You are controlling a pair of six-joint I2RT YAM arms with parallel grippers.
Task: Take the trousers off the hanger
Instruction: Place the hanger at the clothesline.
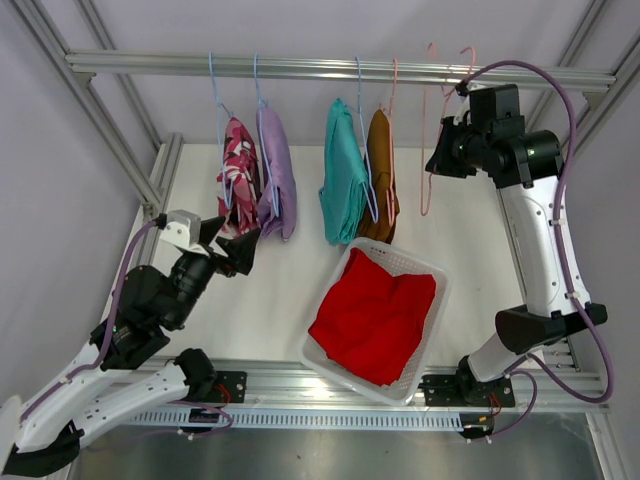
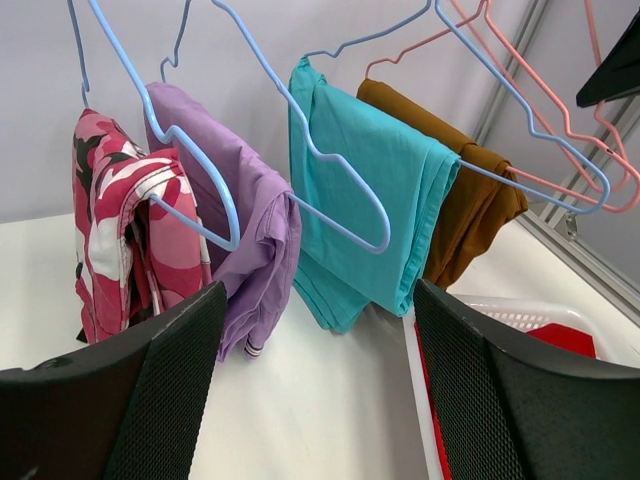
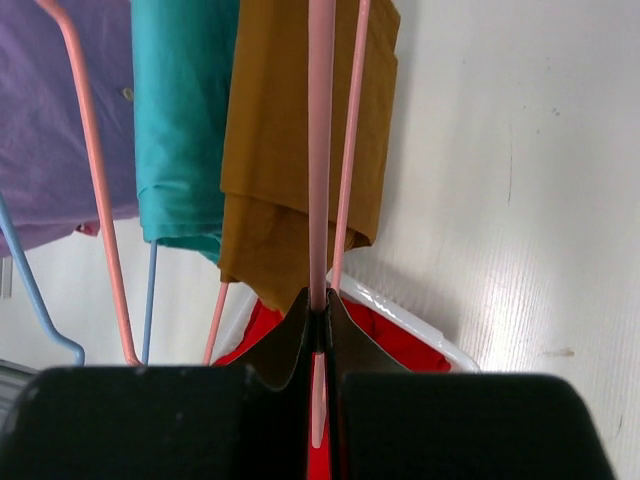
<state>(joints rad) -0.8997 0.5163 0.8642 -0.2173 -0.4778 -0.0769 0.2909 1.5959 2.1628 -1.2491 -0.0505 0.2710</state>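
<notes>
Red trousers (image 1: 375,315): we see them in white basket (image 1: 405,257)
Left gripper (image 2: 318,300): splayed wide, empty
Right gripper (image 3: 320,300): clenched on pink hanger (image 3: 320,150)

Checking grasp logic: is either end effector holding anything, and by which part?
Right end effector pinches the empty pink hanger by one wire of its frame. Left end effector is open, holding nothing.
</notes>
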